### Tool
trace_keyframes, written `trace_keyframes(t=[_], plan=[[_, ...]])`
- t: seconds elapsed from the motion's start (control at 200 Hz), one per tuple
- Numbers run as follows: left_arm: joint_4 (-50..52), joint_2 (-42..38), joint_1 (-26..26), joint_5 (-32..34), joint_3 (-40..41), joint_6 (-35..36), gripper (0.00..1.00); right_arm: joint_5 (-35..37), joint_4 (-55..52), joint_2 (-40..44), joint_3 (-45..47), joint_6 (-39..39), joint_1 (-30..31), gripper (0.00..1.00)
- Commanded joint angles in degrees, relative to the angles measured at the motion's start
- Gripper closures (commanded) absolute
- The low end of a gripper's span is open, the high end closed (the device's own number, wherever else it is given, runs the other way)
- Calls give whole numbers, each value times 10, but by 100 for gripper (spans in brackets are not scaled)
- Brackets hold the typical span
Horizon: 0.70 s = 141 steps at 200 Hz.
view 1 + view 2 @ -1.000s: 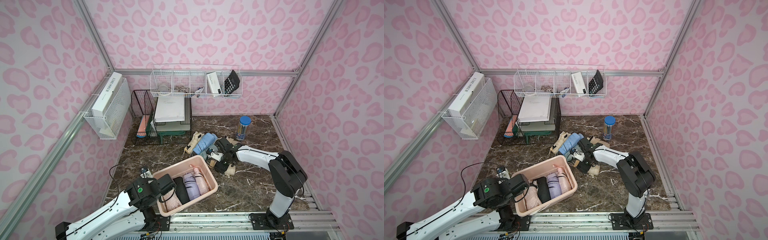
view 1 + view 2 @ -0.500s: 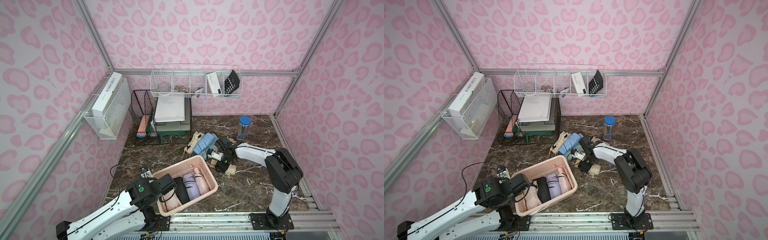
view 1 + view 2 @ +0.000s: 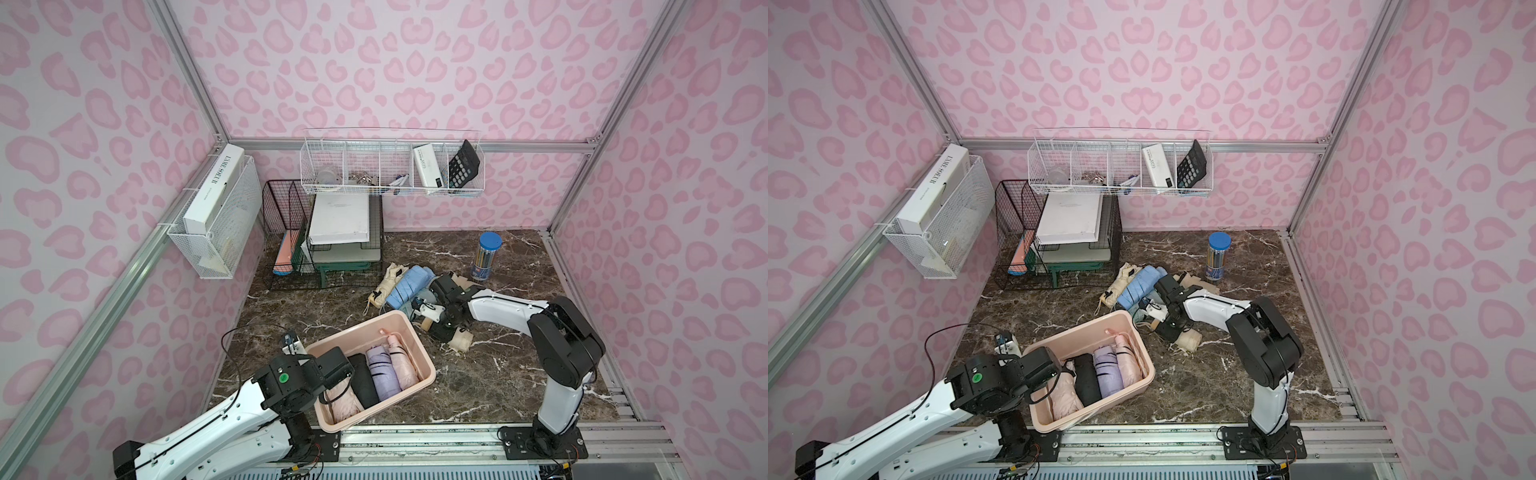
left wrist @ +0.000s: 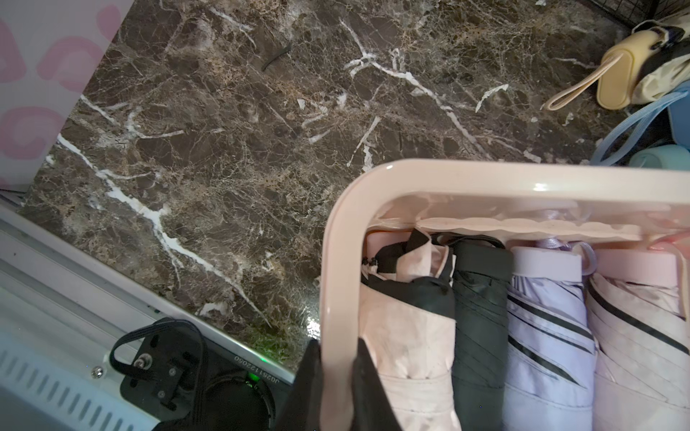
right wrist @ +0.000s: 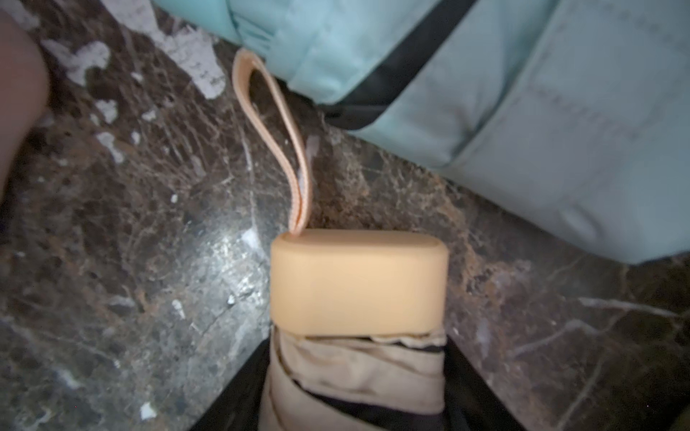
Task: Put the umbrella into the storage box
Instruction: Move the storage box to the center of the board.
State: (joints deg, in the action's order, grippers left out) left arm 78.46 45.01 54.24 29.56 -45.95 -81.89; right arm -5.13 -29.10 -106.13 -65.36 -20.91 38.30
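Note:
The pale pink storage box (image 3: 386, 401) (image 3: 1100, 403) sits near the table's front edge and holds several folded umbrellas: pink, black and lilac. My left gripper (image 4: 338, 347) (image 3: 332, 370) is shut on the box's rim (image 4: 336, 261), one finger inside and one outside. Right of the box, a beige umbrella (image 3: 459, 341) (image 5: 358, 280) lies on the marble with its strap loose. My right gripper (image 5: 354, 347) (image 3: 440, 322) is low over it, and its black fingers are closing around the folded cloth from both sides. A pale teal umbrella (image 5: 522, 112) lies just beyond.
A blue umbrella (image 3: 409, 284) and a cream one (image 3: 388, 280) lie behind the right gripper. A pencil tub with a blue lid (image 3: 485, 259) stands at the back right. A black wire rack (image 3: 291, 232) stands at the back left. White wire baskets (image 3: 390, 170) hang on the walls.
The right gripper's jaws have narrowed around the beige umbrella, and its arm has drawn in slightly. The left arm and the box have not moved.

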Motion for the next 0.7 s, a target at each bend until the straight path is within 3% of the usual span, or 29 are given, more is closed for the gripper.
trace_keyframes(t=[0.0, 0.45, 0.7], plan=[[-8, 3, -1, 28, -7, 8, 98, 21, -53, 5, 15, 8, 1, 46], [-21, 15, -1, 32, -18, 18, 98, -2, -15, 122, 63, 78, -1, 77], [-47, 18, -1, 24, -14, 32, 99, 8, -16, 213, 86, 156, -4, 82]])
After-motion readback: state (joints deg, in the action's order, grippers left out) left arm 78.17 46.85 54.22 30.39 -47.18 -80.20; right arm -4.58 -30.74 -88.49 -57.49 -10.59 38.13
